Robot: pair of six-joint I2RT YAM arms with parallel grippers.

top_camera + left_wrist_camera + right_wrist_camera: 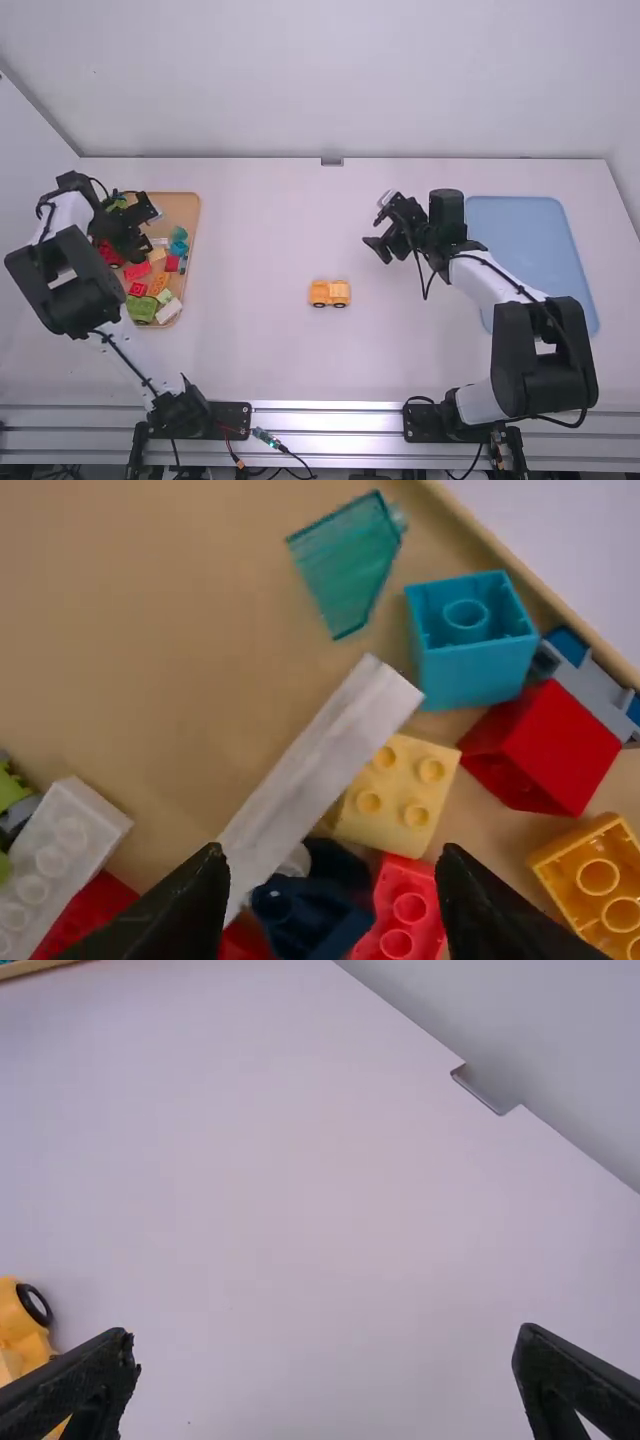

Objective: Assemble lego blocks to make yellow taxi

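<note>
An orange-yellow toy car (329, 293) stands on its dark wheels near the table's middle; in the right wrist view part of the car (22, 1325) shows at the left edge. My left gripper (146, 228) is over the parts tray (183, 207). In the left wrist view the left gripper (330, 900) is open above loose blocks: a pale yellow block (395, 798), a long white piece (310, 760), a dark blue piece (312, 912) and a pink-red block (408, 905). My right gripper (377, 250) hangs over the table, right of the car; the right gripper (325, 1360) stands open with nothing between its fingers.
A light blue mat (525, 235) lies at the right, partly under the right arm. The tray also holds a green piece (141, 308), an orange block (600, 878), a turquoise block (472, 640) and a red block (545, 745). Bare table (260, 230) stretches between tray and right gripper.
</note>
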